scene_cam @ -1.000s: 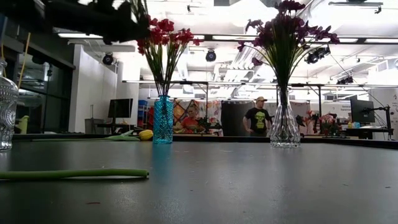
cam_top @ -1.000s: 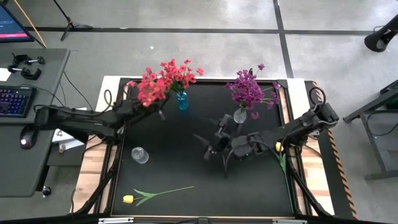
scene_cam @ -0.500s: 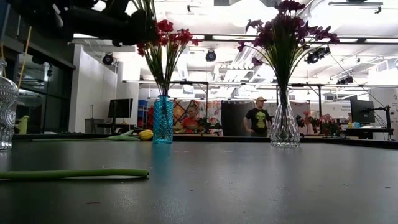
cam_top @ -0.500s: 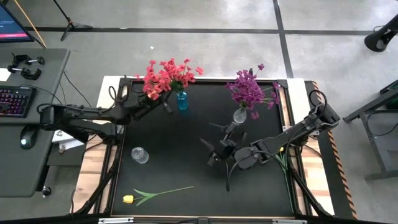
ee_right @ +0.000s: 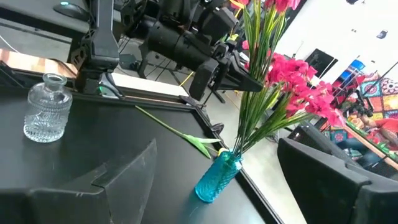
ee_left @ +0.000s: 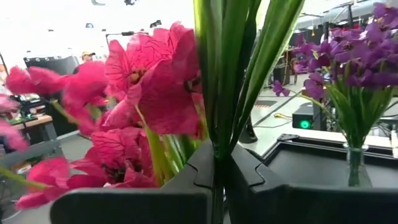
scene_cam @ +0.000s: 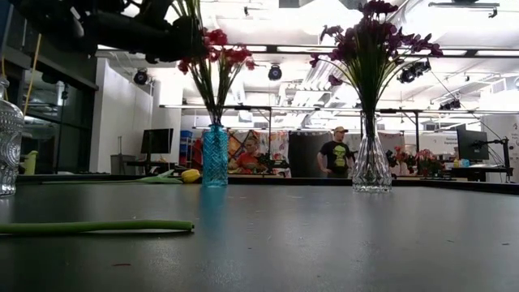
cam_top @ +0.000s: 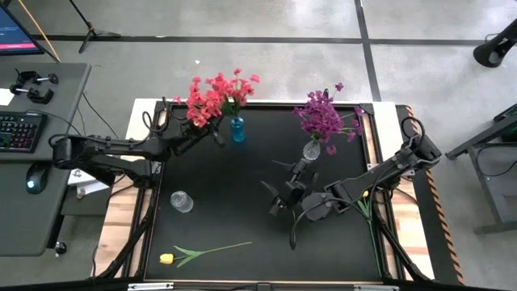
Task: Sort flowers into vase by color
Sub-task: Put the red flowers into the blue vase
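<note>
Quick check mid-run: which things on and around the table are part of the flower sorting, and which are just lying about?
Job:
- red-pink flowers, stems pinched in shut left tool, over blue vase
- purple flowers in clear vase
- yellow flower, loose on table
- small empty glass vase
- open right tool

Lying about:
- keyboard
- mouse

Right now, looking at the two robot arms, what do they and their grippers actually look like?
Both arms are dark, nearly black, built of slim jointed segments with black cables looping near their bases. The left gripper and the right gripper each end in two flat, angular black fingers with stepped edges. No coloured markings are visible on them.
</note>
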